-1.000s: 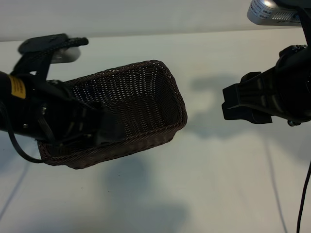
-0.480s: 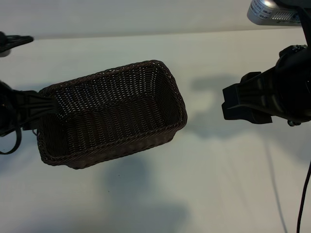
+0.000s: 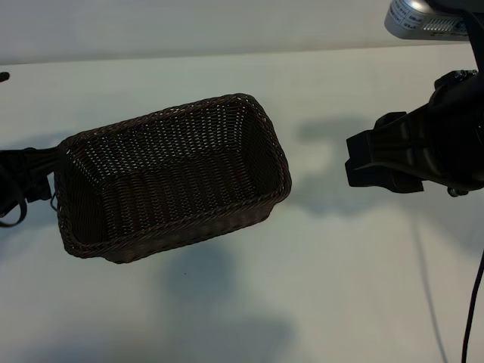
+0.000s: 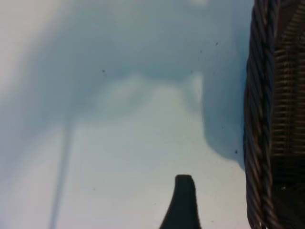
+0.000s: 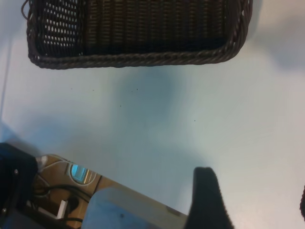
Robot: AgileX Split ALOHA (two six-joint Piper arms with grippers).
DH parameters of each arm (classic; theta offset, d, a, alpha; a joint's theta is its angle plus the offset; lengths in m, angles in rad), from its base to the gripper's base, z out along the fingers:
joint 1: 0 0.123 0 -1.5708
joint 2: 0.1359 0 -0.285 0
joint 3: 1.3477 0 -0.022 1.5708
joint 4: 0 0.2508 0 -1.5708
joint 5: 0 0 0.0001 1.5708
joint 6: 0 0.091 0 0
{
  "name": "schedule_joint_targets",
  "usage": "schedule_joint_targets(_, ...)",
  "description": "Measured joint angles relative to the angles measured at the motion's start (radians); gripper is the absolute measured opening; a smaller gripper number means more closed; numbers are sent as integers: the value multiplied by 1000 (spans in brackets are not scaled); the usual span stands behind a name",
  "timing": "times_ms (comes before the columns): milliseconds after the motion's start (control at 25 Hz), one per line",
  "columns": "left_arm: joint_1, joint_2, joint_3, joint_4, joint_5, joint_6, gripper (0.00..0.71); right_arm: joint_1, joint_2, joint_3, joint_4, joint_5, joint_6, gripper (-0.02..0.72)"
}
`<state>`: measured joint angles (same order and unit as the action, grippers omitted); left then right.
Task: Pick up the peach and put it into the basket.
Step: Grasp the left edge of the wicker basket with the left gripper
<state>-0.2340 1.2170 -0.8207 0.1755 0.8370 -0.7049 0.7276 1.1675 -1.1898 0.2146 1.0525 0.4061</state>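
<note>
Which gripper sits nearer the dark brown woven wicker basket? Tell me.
Left. The left gripper hangs just outside the dark brown woven wicker basket, beside its braided end rim. The right gripper hovers off the opposite end, across a stretch of bare table.

The basket [image 3: 174, 178] sits on the tabletop [image 3: 340, 287], left of centre in the exterior view, its long axis running from lower left to upper right. Nothing shows inside it. The left arm [image 3: 23, 181] lies at the left edge, just beside the basket's left end, with its tool partly out of that view. In the left wrist view 1 fingertip [image 4: 183, 202] stands over bare tabletop beside the basket's rim. The right tool [image 3: 378, 162] hangs to the basket's right, well apart from it.
</note>
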Motion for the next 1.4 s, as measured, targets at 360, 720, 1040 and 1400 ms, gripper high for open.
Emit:
schedule_joint_targets(360,131,176,0,-195,-140,240,589,0,0,0,0,-1,0,465)
schedule_joint_targets(720,131,366,1,-284,-247,278,589,0,0,0,0,-1,0,465)
schedule_joint_targets(1040,131,419,53,-309,-371,279,589,0,0,0,0,-1,0,465)
schedule_joint_targets(1400,131,421,71,-337,-419,281,266,0,0,0,0,-1,0,465)
